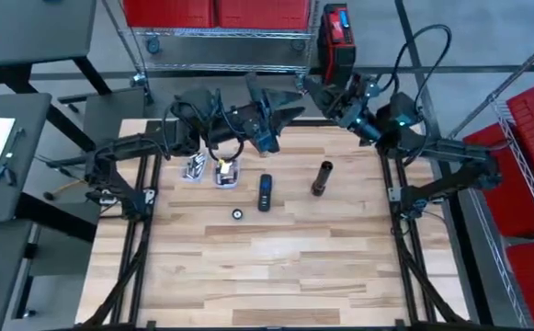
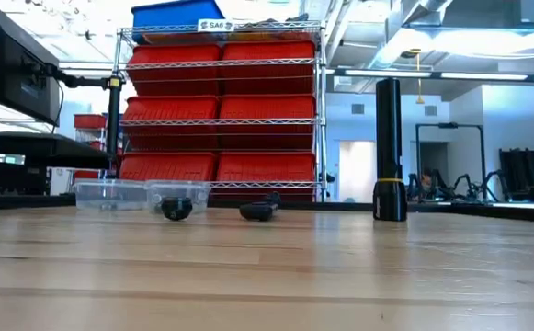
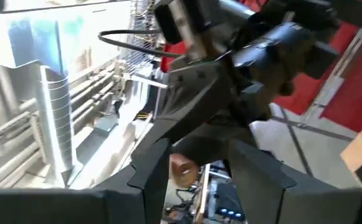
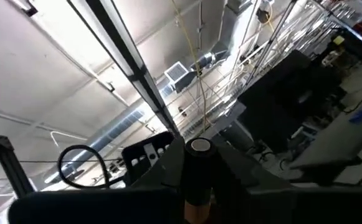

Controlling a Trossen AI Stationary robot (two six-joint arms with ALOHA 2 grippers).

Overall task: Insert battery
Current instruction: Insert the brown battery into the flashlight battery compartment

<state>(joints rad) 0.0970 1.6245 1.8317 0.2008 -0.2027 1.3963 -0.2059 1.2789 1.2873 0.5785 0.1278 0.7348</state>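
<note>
A black flashlight body (image 1: 322, 177) (image 2: 389, 152) stands upright on the table. Left of it a black flashlight part (image 1: 265, 191) (image 2: 259, 211) lies on its side, and a small round cap (image 1: 237, 213) (image 2: 176, 209) rests near it. My right gripper (image 1: 311, 87) (image 4: 198, 155) is raised over the table's far edge, shut on a black battery (image 4: 199, 163) with a silver end and a copper band. My left gripper (image 1: 294, 112) (image 3: 199, 168) hangs close beside it, open, facing the right arm. Neither gripper shows in the low view. My right gripper pinches the battery's sides (image 4: 196, 186) between its two fingers. The battery lies across the fingers, its silver end (image 4: 199, 146) facing the right wrist camera. It is lifted well clear of the table.
Two clear plastic containers (image 1: 193, 168) (image 1: 225, 173) sit at the table's far left, seen also as low tubs (image 2: 110, 194) in the low view. A wire rack of red bins (image 2: 221, 110) stands behind the far edge. The table's near half is bare wood (image 1: 276, 276).
</note>
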